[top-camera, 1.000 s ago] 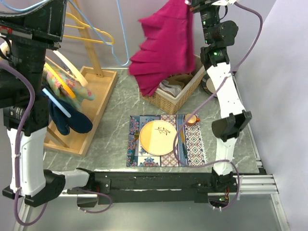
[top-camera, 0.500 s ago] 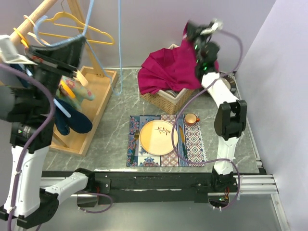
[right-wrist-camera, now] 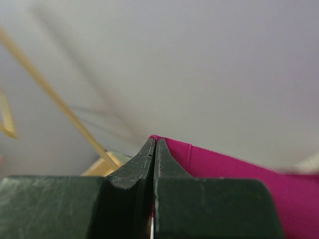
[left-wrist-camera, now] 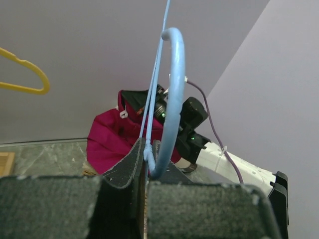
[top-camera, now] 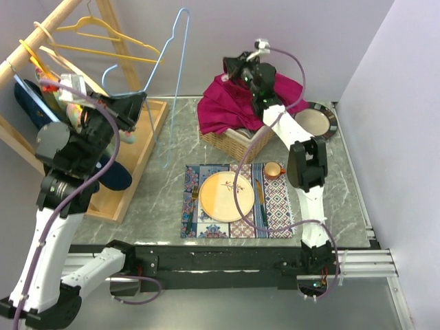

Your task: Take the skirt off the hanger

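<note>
At upper centre of the overhead view we see the skirt [top-camera: 227, 103] slumped over the basket [top-camera: 237, 143], apart from the hanger [left-wrist-camera: 174, 89]. It looks light, soft and floppy, so we'd take it by a hem fold. Our right gripper [right-wrist-camera: 153, 143] pinches its edge, and our left gripper [left-wrist-camera: 147, 149] is clamped on the hanger's stiff wire.

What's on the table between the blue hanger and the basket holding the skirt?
Nothing: in the top view only bare marbled tabletop separates the blue hanger from the basket and skirt.
</note>
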Robot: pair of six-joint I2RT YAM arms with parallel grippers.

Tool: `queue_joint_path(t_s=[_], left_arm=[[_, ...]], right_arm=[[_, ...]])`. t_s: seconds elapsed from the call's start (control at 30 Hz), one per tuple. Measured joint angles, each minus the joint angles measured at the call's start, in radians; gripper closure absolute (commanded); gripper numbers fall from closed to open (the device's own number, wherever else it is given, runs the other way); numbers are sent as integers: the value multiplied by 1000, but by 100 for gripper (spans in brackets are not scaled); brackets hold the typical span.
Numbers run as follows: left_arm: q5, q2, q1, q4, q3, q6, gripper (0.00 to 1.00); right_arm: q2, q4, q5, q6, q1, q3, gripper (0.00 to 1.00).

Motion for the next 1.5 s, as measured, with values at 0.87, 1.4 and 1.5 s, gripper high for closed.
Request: queue_joint_path(t_s=[0.87,1.4,1.5], left_arm=[[-92,-176,0,43,-129,53,99],[-101,-177,2,59,-156,70,99],[-104,-173,3,66,-181,73,99]], right_arm=[[-102,373,-276,290,47,-229,100],[-166,-227,399,-150,-80,-271,77],[-61,-341,428,-174,-73,-118,53]])
